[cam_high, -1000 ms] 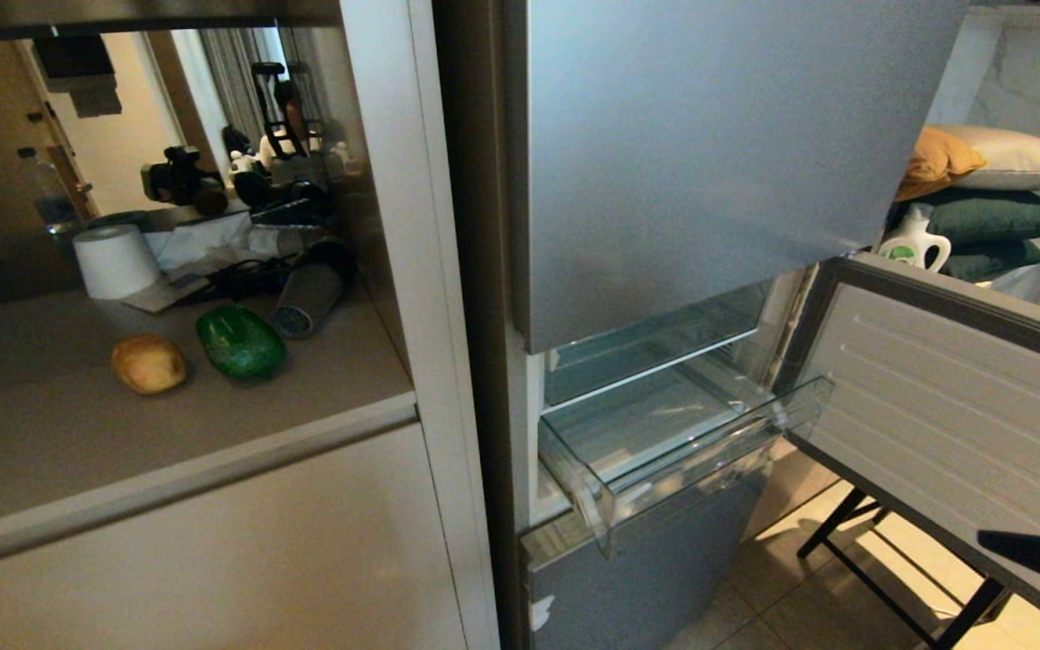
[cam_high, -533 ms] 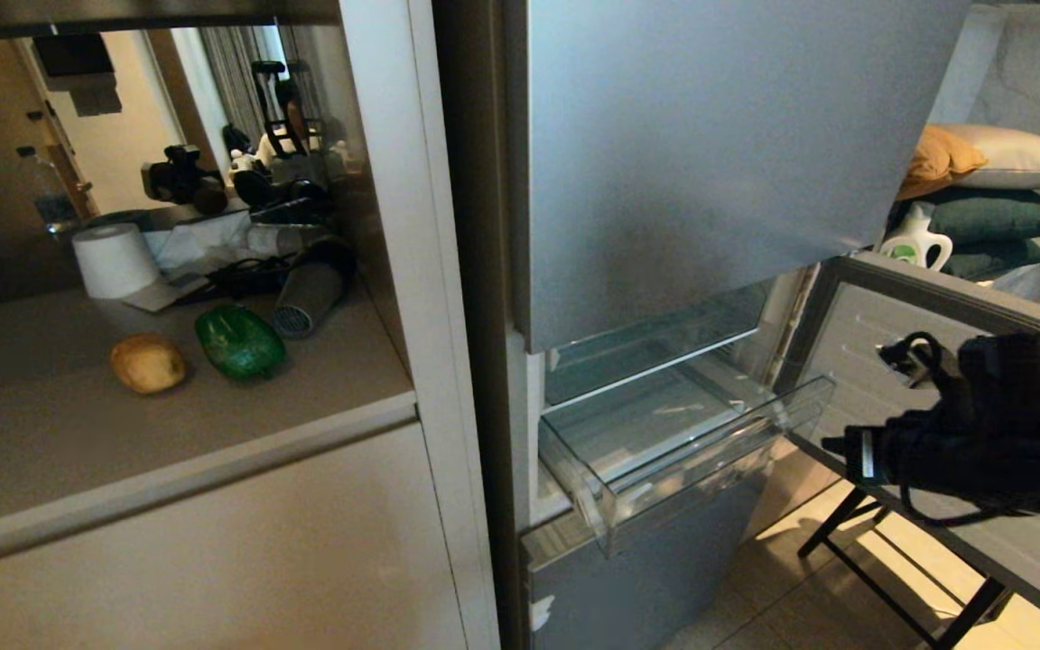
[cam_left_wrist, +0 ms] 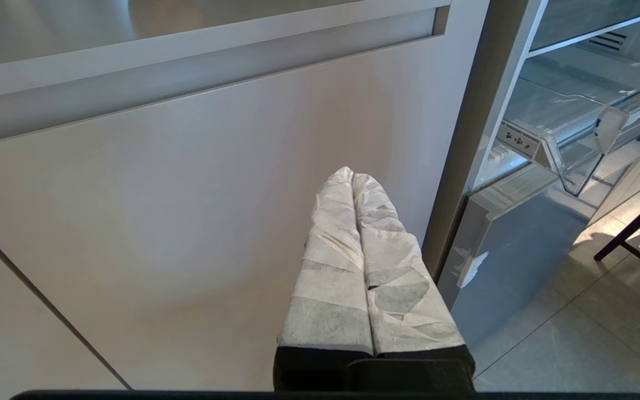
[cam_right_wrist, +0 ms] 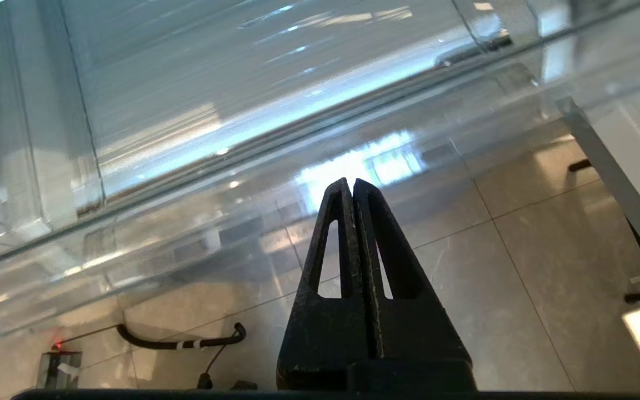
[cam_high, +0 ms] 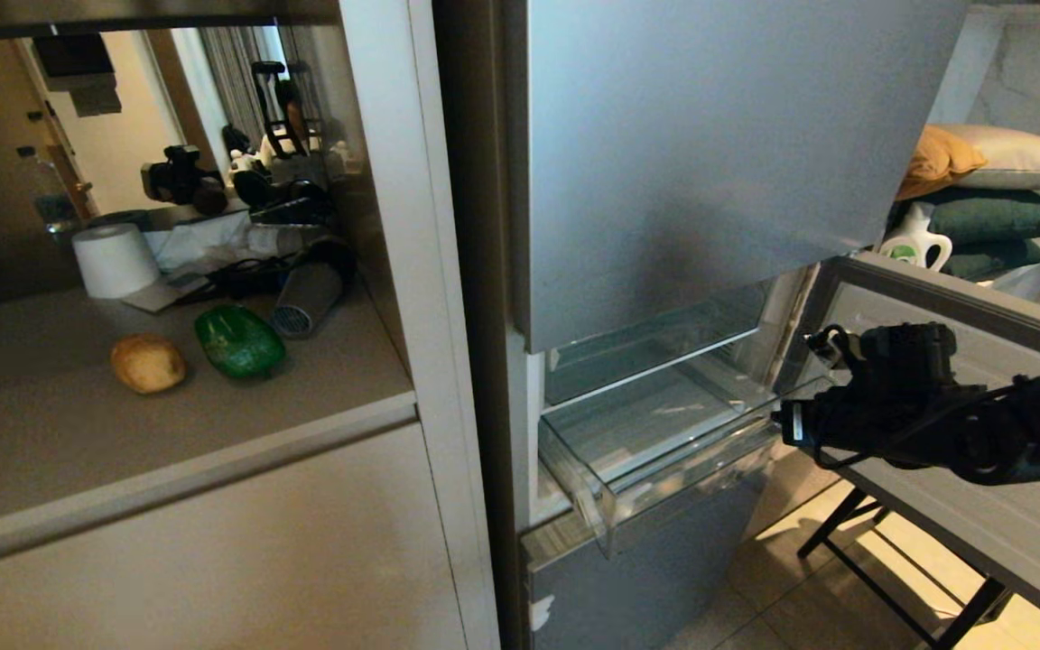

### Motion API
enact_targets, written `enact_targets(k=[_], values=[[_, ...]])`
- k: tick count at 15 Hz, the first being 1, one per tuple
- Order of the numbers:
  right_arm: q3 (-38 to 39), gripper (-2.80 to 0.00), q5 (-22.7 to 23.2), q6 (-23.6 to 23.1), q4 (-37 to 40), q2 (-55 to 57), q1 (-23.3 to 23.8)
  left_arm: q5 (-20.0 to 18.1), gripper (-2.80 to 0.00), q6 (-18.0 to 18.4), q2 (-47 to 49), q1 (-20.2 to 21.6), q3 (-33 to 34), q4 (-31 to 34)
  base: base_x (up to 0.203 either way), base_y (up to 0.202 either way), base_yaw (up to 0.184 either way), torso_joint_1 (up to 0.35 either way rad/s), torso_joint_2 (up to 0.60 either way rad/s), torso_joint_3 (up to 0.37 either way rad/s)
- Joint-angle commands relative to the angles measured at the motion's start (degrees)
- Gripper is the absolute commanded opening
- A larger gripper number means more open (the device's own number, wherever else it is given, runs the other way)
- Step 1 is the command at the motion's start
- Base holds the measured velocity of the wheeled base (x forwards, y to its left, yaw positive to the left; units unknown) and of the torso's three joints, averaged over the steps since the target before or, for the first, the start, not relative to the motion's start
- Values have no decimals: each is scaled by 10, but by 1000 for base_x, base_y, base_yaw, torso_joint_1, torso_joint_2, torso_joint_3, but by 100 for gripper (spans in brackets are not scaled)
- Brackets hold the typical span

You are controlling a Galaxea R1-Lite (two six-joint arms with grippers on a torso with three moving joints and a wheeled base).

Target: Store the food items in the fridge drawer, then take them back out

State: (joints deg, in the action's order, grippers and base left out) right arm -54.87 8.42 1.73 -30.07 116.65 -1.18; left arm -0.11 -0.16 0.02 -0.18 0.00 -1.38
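The potato (cam_high: 148, 363) and bell pepper (cam_high: 238, 341) are seen side by side on the tabletop (cam_high: 123, 433), the pepper's long axis angled toward the fridge. The clear fridge drawer (cam_high: 664, 451) is pulled out, empty. The right gripper (cam_right_wrist: 349, 186), jaws closed on nothing, is held at the drawer's front lip; the left gripper (cam_left_wrist: 352, 179), jaws closed, is parked before the cabinet door (cam_left_wrist: 159, 211).

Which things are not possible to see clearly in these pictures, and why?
- Right gripper: shut in the right wrist view; in the head view its fingertips are hidden behind its own dark body.
- Whether it touches the fridge drawer: no view settles this.
- Left gripper: outside the head view.
- Potato and green pepper: in the head view only; undersides hidden.
- Clutter behind them: partly identifiable; the dark, tangled cables and small items are hard to make out.
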Motion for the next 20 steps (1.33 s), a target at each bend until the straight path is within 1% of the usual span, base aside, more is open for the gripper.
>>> enact_targets(k=[1, 8, 14, 20], values=[[-16, -280, 2, -1, -2, 31, 0, 0, -280, 0, 0, 0, 6, 0, 0, 0, 0, 0, 0, 0], [-78, -280, 6, -9, -9, 86, 0, 0, -280, 0, 1, 0, 6, 0, 0, 0, 0, 0, 0, 0], [-153, -280, 7, -11, -8, 138, 0, -1, -280, 0, 0, 0, 6, 0, 0, 0, 0, 0, 0, 0], [-203, -280, 9, -14, -2, 173, 0, 0, -280, 0, 0, 0, 6, 0, 0, 0, 0, 0, 0, 0]])
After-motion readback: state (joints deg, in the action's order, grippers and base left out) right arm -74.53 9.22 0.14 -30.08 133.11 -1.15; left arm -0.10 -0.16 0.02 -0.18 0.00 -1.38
